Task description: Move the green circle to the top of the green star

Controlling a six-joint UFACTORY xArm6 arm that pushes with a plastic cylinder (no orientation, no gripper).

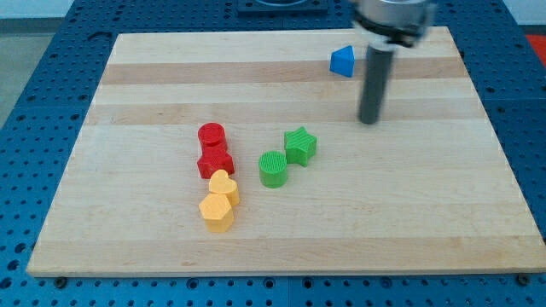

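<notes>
The green circle (274, 169) sits near the board's middle, touching the lower left side of the green star (300, 145). My tip (368, 121) rests on the board to the right of and slightly above the green star, about a block's width or more away from it, touching no block.
A red circle (212, 136) and a red star (215, 160) stand stacked in a column left of the green circle, with a yellow heart (223, 187) and a yellow hexagon (217, 211) below them. A blue triangle (343, 61) lies near the top, left of the rod. The wooden board (128, 239) lies on a blue perforated table.
</notes>
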